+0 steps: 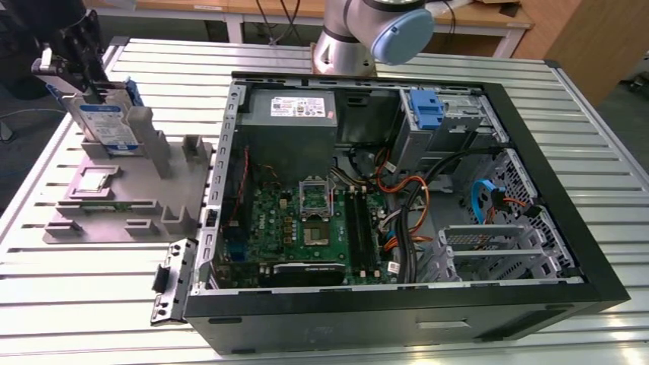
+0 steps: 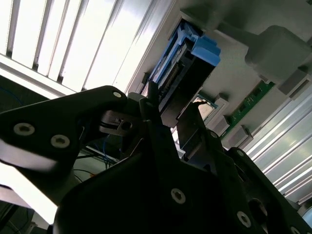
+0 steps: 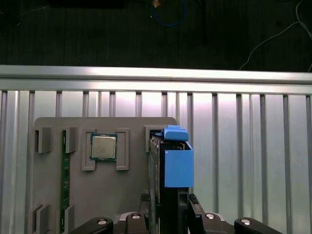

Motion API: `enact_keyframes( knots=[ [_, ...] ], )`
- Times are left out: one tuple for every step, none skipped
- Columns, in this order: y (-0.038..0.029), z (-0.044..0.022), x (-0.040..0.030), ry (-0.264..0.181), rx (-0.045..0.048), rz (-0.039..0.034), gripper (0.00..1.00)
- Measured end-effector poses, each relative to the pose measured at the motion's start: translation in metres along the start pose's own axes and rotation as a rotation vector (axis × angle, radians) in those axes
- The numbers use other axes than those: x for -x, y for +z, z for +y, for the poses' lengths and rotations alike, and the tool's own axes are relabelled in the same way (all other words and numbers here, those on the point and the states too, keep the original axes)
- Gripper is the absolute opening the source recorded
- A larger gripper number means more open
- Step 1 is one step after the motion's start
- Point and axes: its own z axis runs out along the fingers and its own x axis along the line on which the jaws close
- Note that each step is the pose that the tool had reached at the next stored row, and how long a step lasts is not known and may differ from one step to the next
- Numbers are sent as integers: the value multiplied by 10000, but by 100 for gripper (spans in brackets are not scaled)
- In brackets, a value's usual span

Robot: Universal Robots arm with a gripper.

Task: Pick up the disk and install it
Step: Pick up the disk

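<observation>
Gripper [image 2: 171,119] is closed on the disk [image 1: 106,125]: in the second wrist view its two black fingers [image 2: 152,114] press on the two flat sides of the drive. One arm reaches over to the exterior view's left, and the disk is upright on its edge under it, with the blue frame seen along its rim in both wrist views. I cannot tell if its lower edge is touching the holder below.

One slatted metal table [image 1: 102,304] carries everything. On it lies one open computer case [image 1: 406,304], with one grey power box [image 1: 294,106] and one bare blue bracket [image 1: 426,110] inside. Just beside the case, on the exterior view's left, sits one grey holder plate [image 1: 152,190]; the disk is at its far corner, outside the case. On this plate lie one square processor chip [image 3: 103,146] and one thin green board strip [image 3: 64,180]
</observation>
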Motion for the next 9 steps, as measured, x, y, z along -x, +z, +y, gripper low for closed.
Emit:
enact_keyframes(
  knots=[
    [0, 0, 0, 0, 0, 0, 42],
    [1, 0, 0, 0, -1, -1, 42],
    [2, 4, 1, 1, -5, -1, 42],
    [3, 6, 2, 1, -11, -2, 42],
    [3, 6, 2, 1, -11, -2, 42],
    [3, 6, 2, -1, -11, -2, 42],
    [2, 6, 2, -1, -11, -2, 42],
    [2, 5, 2, -1, -10, -1, 42],
    [5, 5, 1, -1, -11, -1, 42]
  ],
)
